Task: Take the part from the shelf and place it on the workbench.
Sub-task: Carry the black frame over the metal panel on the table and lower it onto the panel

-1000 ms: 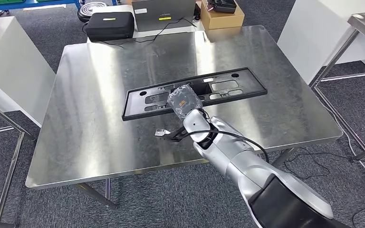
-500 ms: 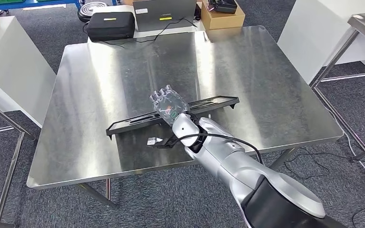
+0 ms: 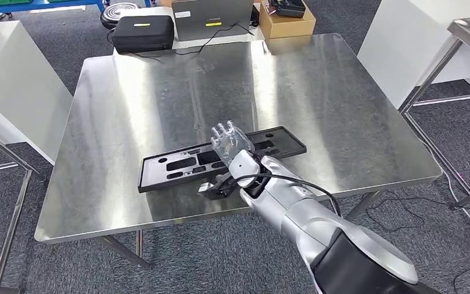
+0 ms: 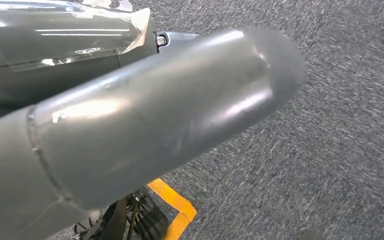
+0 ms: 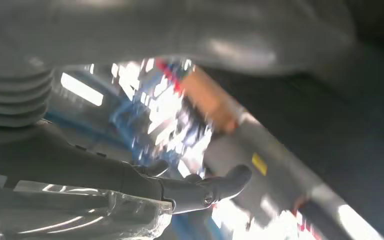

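Head view: bright, even overhead light, sharp throughout. The brushed stainless-steel counter shows broad white glare streaks along its far half and soft smeared reflections. Left wrist view: sharp grey carpet floor, glossy highlights on the near out-of-focus grey cover. Right wrist view: heavily blurred, background blown out to white patches, dark grey right hand only moderately defined.

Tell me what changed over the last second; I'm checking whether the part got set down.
The black part came down from tilted above the workbench and toward the near edge; it now lies flat. The right hand opened, fingers spread, over the part; contact can't be told. The black case and cardboard box stayed put.
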